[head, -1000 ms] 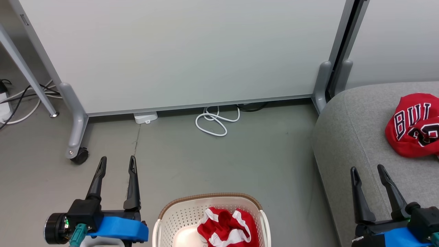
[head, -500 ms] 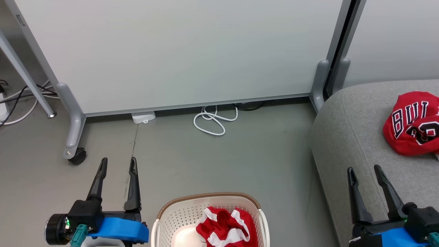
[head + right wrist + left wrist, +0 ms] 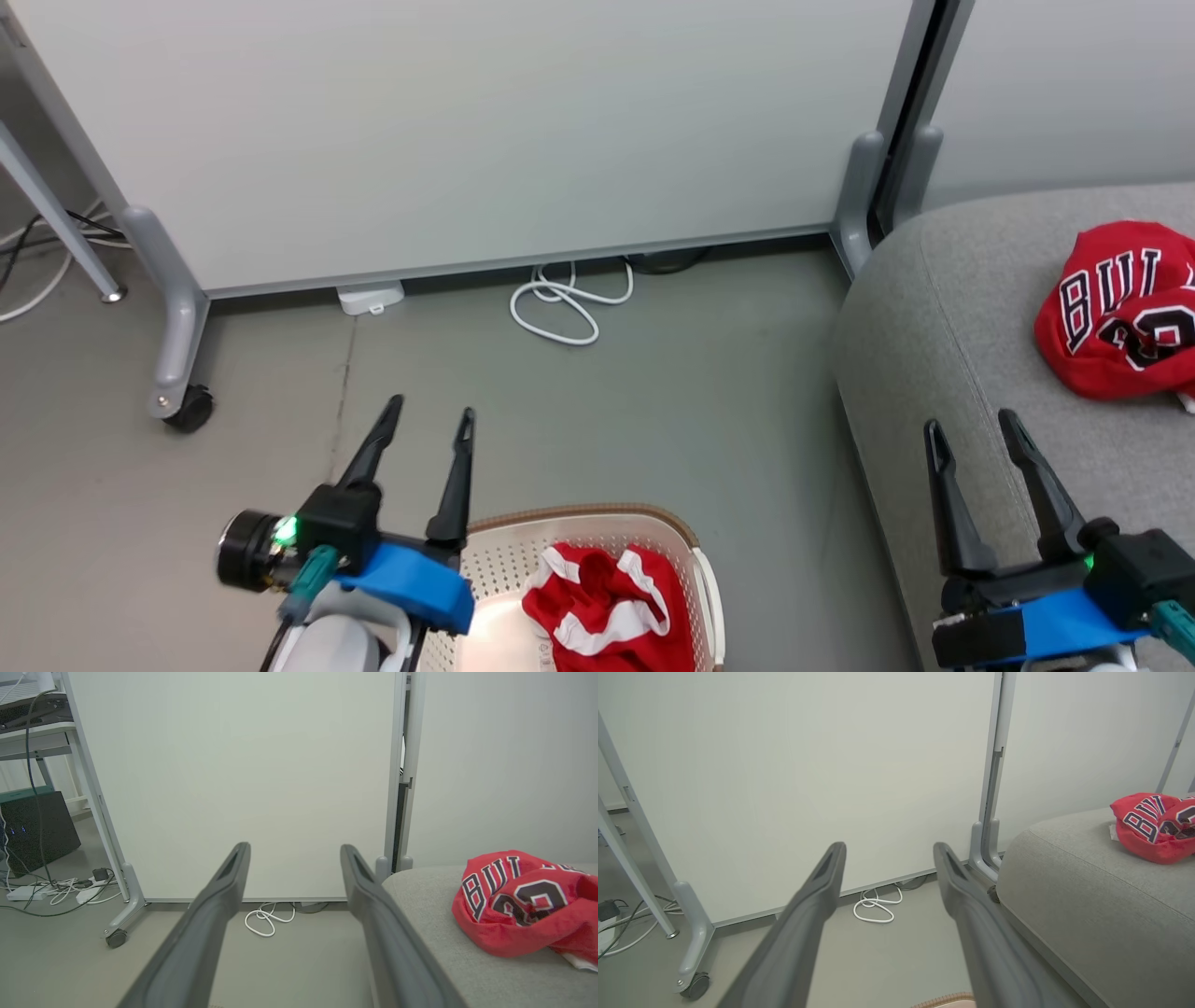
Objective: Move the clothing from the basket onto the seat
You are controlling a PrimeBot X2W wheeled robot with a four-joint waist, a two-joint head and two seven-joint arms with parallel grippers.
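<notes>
**One More to Grab**

The left pincer point(image 3: 431, 406) has slid to the basket point(image 3: 579, 513), fingers apart. Red shorts point(image 3: 597, 607) lie just right of it. The right pincer point(image 3: 969, 419) (apart too) hangs over the sofa point(image 3: 934, 327), near the shirt point(image 3: 1116, 313).

basket point(image 3: 579, 512) at 6 o'clock, cut off by the bottom edge. red garment point(image 3: 597, 607) with white trim is bunched inside, toward the basket's 3 o'clock side. left gripper point(image 3: 431, 406) at 7 o'clock: jaws apart, nothing between them, body overlapping the basket's 9 o'clock rim, tips over bare floor point(image 3: 728, 392). right gripper point(image 3: 969, 420) at 4 o'clock: jaws apart, empty, over the seat point(image 3: 934, 308). seat spans 2 to 5 o'clock. lettered garment point(image 3: 1116, 317) lies crumpled on it at 3 o'clock. white cable point(image 3: 560, 303) coiled near centre, at the foot of the partition point(image 3: 467, 140). caster point(image 3: 191, 409) at 9 o'clock.
</notes>
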